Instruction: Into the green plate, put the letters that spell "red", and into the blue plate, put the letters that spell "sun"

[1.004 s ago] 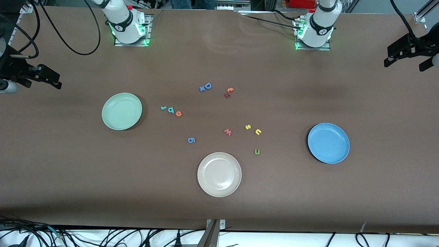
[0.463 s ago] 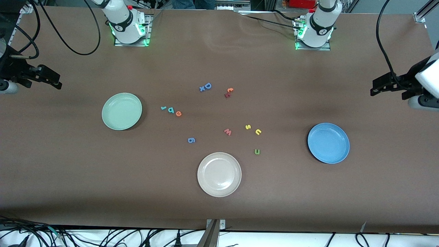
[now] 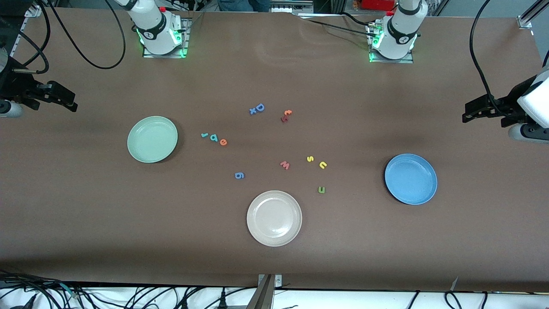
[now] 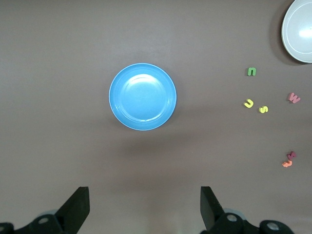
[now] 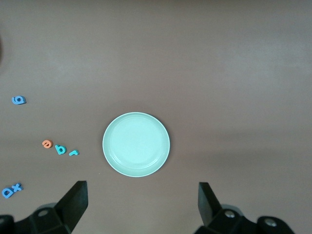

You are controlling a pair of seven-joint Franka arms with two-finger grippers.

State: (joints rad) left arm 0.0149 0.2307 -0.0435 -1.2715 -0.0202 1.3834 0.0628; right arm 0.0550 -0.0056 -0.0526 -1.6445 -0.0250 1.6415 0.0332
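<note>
Right gripper [image 3: 64, 101] up over table's [image 3: 85, 223] right-arm end, jaws wide, empty. Green plate [image 3: 152, 139] nearest that end; "red" letters [image 3: 213, 138] just beside it toward centre. "Sun" letters [image 3: 318, 169] mid-table, loosely clustered. Blue plate [image 3: 411, 179] toward left-arm end. Left gripper [image 3: 474, 112] over that edge, wide open, empty.

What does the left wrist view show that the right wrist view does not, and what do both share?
Only the left wrist view: the blue plate, the yellow s, yellow u, green n, the red w, the orange and dark red letter pair, and part of the beige-white plate.

Only the right wrist view: the green plate, the orange e, teal d, teal r, a blue g, and the blue D.

Shared: brown table and an open claw.
</note>
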